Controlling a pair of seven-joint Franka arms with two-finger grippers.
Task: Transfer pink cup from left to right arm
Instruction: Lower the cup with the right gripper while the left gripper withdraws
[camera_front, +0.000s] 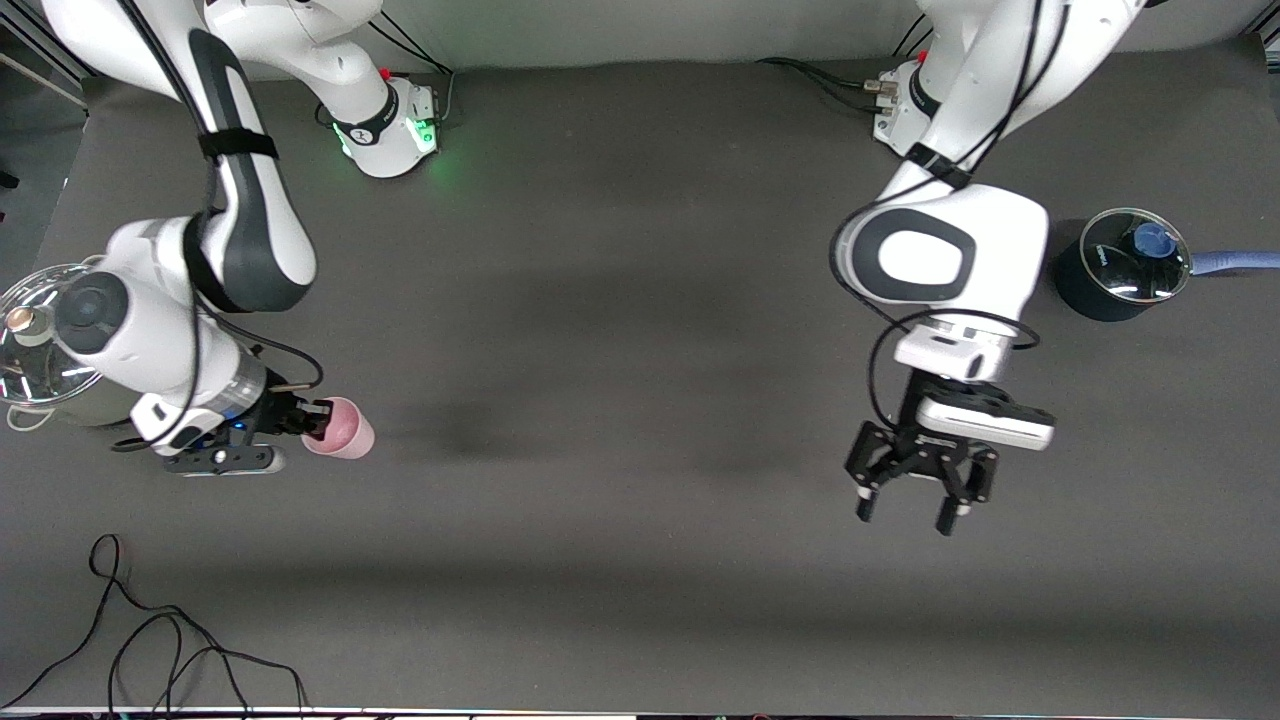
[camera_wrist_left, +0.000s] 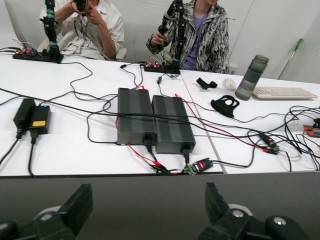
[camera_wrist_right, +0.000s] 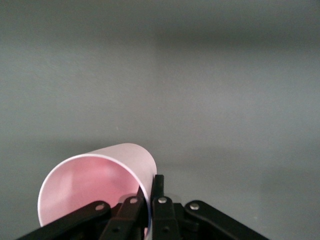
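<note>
Over table: right claw pinching pink cup rim.

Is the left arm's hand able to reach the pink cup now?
Probably not yet: the left hand is open at its own end of the table, while the pink cup is pinched in the right hand at the other end.

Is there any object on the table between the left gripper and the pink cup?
Nothing visible. The pink cup is clamped in the right gripper; the open left gripper hangs at the left arm's end, with bare table between them.
</note>
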